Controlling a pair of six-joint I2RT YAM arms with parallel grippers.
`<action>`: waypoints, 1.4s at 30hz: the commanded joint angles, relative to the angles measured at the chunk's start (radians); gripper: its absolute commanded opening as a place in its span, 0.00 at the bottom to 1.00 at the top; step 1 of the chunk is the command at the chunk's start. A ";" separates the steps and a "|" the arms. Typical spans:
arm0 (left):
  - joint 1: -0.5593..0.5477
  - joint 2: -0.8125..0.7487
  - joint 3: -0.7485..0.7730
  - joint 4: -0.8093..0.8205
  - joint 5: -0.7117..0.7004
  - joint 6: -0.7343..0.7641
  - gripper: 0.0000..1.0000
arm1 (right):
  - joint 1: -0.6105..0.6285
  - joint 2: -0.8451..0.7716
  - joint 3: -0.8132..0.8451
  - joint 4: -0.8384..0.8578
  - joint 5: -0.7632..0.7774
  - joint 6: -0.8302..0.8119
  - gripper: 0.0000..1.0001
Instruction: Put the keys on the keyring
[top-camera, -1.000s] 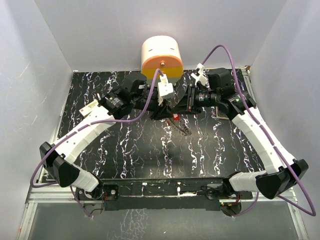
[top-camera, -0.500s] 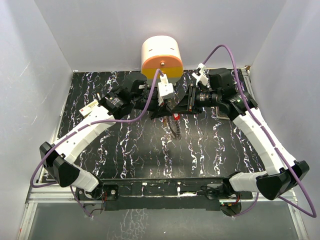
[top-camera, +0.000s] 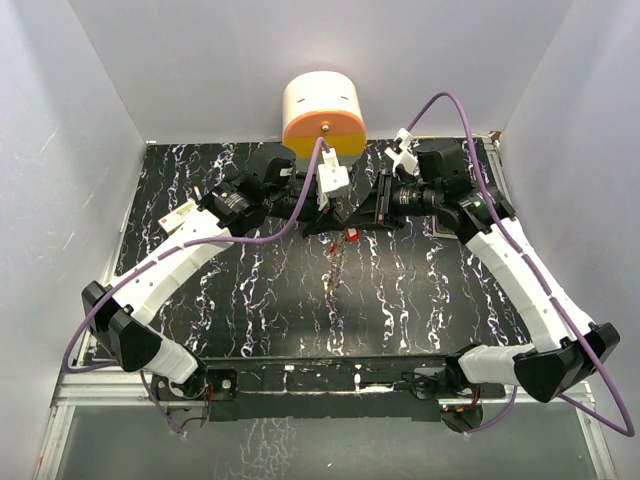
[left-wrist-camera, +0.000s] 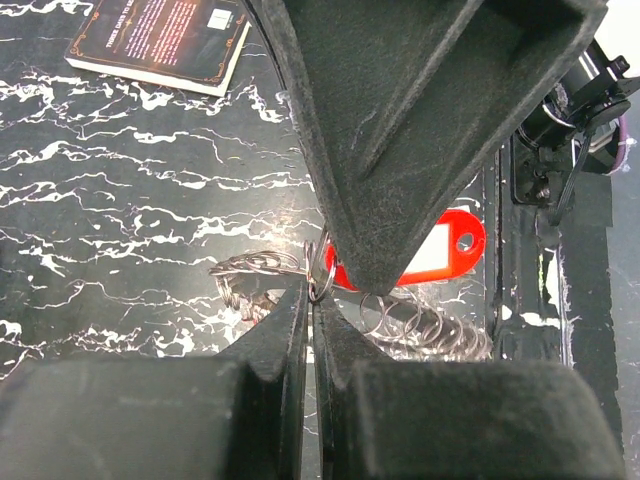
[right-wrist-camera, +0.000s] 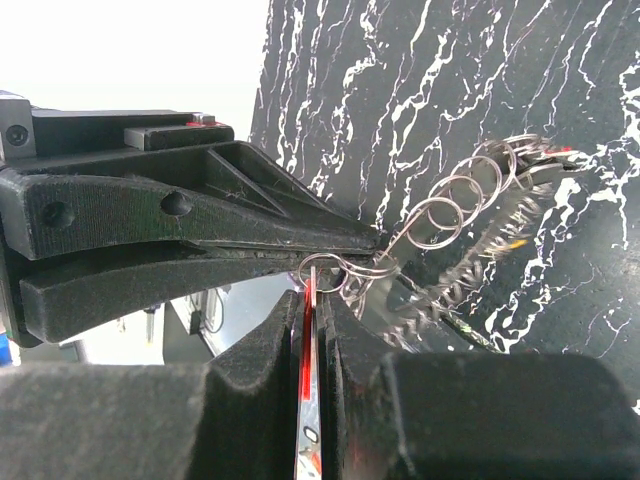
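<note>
Over the table (top-camera: 200, 300), before the round box (top-camera: 322, 115) whose inside is hidden, the left gripper (left-wrist-camera: 312, 298) pinches a wire loop of the keyring (left-wrist-camera: 430, 335) and the right gripper (right-wrist-camera: 310, 288) squeezes the red tag (left-wrist-camera: 440, 250).

We count:
- red tag (left-wrist-camera: 440, 250): one
- wire rings (right-wrist-camera: 433, 222): one spiral coil, at least five loops clear, the rest too tangled to number
- book (left-wrist-camera: 160, 40): one
- round box (top-camera: 322, 115): one
- grippers: two, left gripper (left-wrist-camera: 312, 298) and right gripper (right-wrist-camera: 310, 290)
</note>
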 joint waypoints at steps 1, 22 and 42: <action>-0.008 -0.029 0.026 -0.011 0.013 0.023 0.00 | 0.003 -0.059 0.005 0.102 0.035 0.039 0.08; -0.007 -0.075 0.003 -0.006 -0.008 0.030 0.00 | -0.003 -0.206 -0.217 0.265 0.158 0.254 0.08; -0.007 -0.083 -0.004 0.011 0.017 0.007 0.00 | -0.010 -0.396 -0.555 0.508 0.211 0.504 0.08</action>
